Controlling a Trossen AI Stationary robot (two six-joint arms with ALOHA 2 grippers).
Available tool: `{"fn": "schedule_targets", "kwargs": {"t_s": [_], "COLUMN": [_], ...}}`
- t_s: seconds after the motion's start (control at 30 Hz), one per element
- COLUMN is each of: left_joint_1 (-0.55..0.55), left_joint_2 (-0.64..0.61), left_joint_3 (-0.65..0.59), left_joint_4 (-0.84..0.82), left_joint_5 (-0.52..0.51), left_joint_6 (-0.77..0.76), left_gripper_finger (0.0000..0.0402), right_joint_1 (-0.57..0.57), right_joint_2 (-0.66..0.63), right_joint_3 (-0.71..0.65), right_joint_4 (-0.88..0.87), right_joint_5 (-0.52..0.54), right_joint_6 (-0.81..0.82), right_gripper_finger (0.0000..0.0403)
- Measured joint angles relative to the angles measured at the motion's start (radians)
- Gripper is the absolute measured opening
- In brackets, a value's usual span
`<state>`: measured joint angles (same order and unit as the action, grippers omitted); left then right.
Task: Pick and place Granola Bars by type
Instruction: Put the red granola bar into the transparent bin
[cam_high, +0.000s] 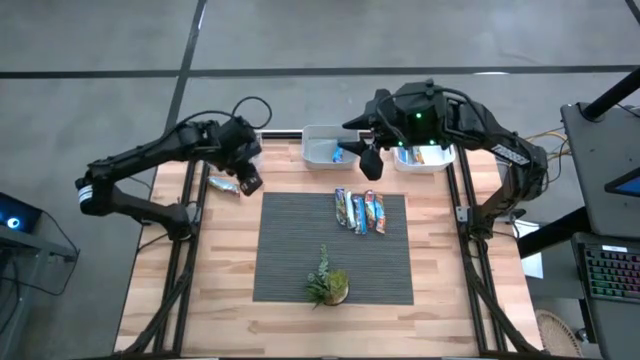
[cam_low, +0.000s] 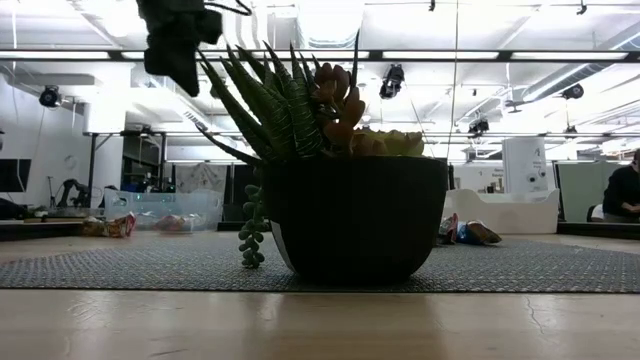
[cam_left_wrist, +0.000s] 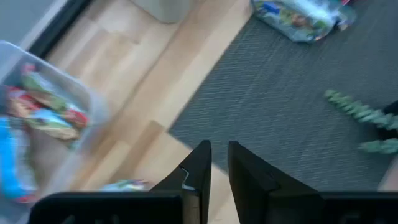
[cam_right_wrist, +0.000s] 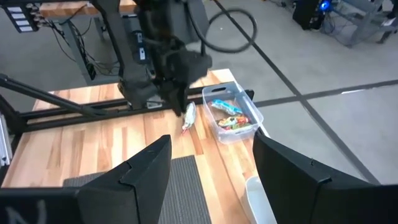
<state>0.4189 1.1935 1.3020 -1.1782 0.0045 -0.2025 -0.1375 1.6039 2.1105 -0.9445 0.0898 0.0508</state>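
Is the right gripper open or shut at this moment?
Open: in its wrist view, the right gripper fingers stand wide apart with nothing between them.
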Motion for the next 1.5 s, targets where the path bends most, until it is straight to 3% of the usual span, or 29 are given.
{"fn": "schedule_targets", "kwargs": {"t_s": [0.3, 0.63, 1.07, 1.3, 1.5], "left_joint_1": [-0.009, -0.008, -0.008, -0.008, -0.008], "left_joint_2": [-0.092, -0.083, -0.081, -0.081, -0.081], "left_joint_3": [-0.138, -0.240, -0.413, -0.487, -0.522], "left_joint_4": [-0.044, -0.042, -0.045, 0.041, 0.128], "left_joint_5": [-0.043, -0.062, -0.319, -0.301, -0.311], "left_joint_6": [0.222, 0.211, 0.549, 0.584, 0.751], "left_gripper_finger": [0.0021, 0.0021, 0.0021, 0.0021, 0.0021], "right_joint_1": [0.000, 0.000, -0.001, -0.001, -0.001], "right_joint_2": [0.000, 0.000, 0.000, 0.000, 0.001], "right_joint_3": [-0.010, -0.010, -0.010, -0.010, -0.010], "right_joint_4": [0.002, 0.007, 0.007, 0.007, 0.007], "right_joint_5": [0.000, 0.000, 0.025, 0.061, 0.100], "right_joint_6": [0.002, 0.021, 0.055, 0.078, 0.081], "right_gripper_finger": [0.0219, 0.0219, 0.0219, 0.0219, 0.0219]}}
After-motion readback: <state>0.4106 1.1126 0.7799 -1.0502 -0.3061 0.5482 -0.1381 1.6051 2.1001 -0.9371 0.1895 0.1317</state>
